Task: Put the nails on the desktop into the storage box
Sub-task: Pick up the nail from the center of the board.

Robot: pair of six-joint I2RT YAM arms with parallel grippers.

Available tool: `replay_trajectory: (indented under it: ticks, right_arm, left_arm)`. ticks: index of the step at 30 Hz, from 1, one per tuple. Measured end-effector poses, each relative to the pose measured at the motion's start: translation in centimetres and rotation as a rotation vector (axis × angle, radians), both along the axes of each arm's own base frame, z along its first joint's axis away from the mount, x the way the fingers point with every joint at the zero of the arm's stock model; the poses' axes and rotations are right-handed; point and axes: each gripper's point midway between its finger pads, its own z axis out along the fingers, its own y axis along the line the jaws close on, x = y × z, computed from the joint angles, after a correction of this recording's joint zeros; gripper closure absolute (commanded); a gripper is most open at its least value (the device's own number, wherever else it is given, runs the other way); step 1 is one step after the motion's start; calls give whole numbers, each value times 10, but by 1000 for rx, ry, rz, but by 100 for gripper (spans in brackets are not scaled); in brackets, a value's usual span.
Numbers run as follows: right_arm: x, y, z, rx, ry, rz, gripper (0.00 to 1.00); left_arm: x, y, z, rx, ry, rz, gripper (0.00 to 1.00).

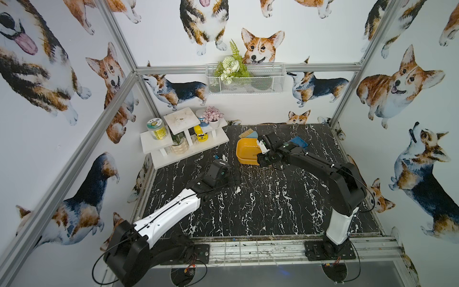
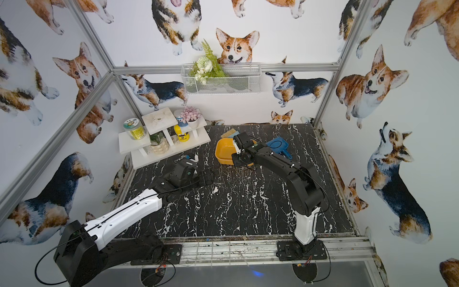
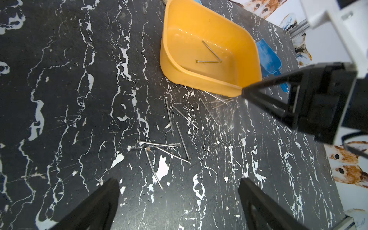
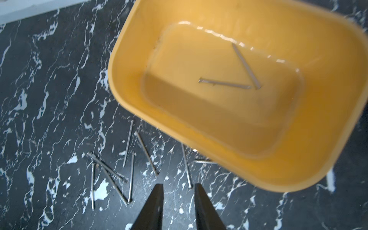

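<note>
Right wrist | right gripper (image 4: pixel 178 186) barely parted, empty; left gripper (image 3: pixel 178 180) spread | risk: flat-lying slim grey metal nails (image 4: pixel 147 153) may slip the pinch.

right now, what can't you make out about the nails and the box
Nails by the box, left wrist view: ends hidden under its rim.
Nails, both top views: too small to count.
Box, right wrist view: one end cut off by the frame edge; rim blurred.
Box, both top views: partly hidden by the right arm.
</note>
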Motion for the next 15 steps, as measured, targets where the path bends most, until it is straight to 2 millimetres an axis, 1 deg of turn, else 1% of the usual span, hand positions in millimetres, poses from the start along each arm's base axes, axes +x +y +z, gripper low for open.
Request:
replay_trajectory:
  ticks: [6,9,12,15]
  right_arm:
    - [-43,15,-19,-1,45,41,70]
    - [-59,24,-27,2,60,60,70]
    - [-73,33,-34,0,76,82,71]
    - [-82,44,-37,6,83,98,71]
  left_arm:
    - [-9,5,-4,-3,9,7,2]
    - [-14,9,-5,-7,5,18,3]
    - [-23,16,-16,5,23,24,3]
    - [-28,19,-20,4,31,32,3]
